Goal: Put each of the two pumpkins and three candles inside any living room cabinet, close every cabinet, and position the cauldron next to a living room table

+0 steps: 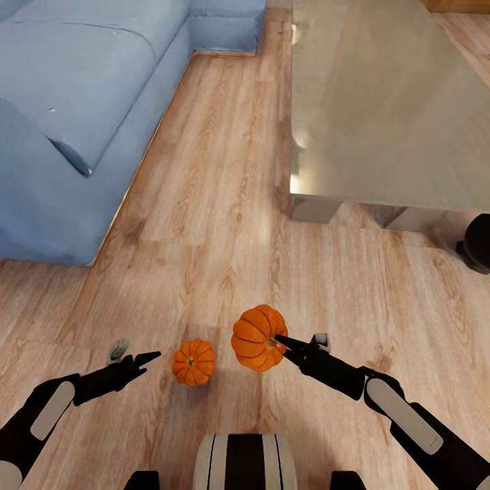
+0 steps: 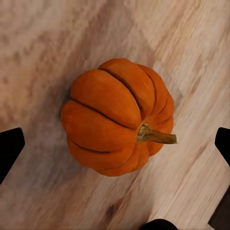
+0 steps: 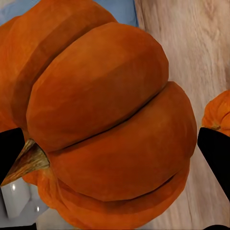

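Head view: right gripper (image 1: pixel 280 340) clamped on one pumpkin (image 1: pixel 257 337), held up off the wood floor (image 1: pixel 224 204), well short of the glass table's (image 1: pixel 381 102) front edge. Left gripper (image 1: pixel 151 356) spread, beside the 2nd pumpkin (image 1: pixel 193 362) on the floor.

Left wrist: 2nd pumpkin (image 2: pixel 117 117) centred betw. fingers (image 2: pixel 10 147), untouched; drop straight, close across ribs, avoid stem.

Right wrist: held pumpkin (image 3: pixel 103 120) snug betw. fingers (image 3: pixel 218 153); keep squeeze steady.

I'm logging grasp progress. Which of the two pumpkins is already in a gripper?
The larger-looking pumpkin, held by the right gripper above the floor. The other pumpkin sits on the wooden floor, with the left gripper open beside it.
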Available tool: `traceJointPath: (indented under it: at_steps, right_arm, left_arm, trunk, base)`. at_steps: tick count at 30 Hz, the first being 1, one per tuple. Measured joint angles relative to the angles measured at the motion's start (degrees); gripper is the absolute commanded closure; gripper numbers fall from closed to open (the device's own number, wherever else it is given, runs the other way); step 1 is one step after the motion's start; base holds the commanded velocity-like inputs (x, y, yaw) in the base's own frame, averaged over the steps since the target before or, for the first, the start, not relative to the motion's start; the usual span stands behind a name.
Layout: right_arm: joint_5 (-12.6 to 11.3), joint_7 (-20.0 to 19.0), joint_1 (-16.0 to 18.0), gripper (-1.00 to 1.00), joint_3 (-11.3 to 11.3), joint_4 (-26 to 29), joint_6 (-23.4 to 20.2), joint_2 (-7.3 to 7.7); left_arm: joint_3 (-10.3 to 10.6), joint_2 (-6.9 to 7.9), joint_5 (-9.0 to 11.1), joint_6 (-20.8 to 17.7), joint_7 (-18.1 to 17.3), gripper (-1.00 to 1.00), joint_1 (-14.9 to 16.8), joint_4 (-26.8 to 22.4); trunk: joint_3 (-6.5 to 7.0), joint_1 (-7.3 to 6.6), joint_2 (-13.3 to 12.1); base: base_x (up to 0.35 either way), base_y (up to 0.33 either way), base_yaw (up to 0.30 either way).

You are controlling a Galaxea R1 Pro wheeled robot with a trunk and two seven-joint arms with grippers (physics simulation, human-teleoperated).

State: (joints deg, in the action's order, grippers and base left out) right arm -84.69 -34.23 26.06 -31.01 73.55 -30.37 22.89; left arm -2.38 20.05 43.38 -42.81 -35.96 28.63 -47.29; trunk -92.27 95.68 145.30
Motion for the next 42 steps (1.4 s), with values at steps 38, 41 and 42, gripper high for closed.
traceJointPath:
  at_steps: [38,41,42]
  right_arm:
    - [0.1,0.0,0.0,1.00,0.0,0.0,0.1,0.00]
    - [0.1,0.0,0.0,1.00,0.0,0.0,0.1,0.00]
    - [0.1,0.0,0.0,1.00,0.0,0.0,0.1,0.00]
  left_arm:
    - [0.0,-0.07,-0.2,0.2,0.6,-1.00,0.0,0.0]
    - [0.0,-0.09,-0.3,0.3,0.8,-1.00,0.0,0.2]
    - [-0.1,-0.09,-0.3,0.3,0.9,-1.00,0.0,0.3]
  trunk:
    - [-1.32,0.16,0.1]
    - [-1.99,0.24,0.1]
    - [-2.21,0.27,0.1]
  base:
    - [0.002,-0.066,0.000]
    - [0.000,0.000,0.000]
    - [0.000,0.000,0.000]
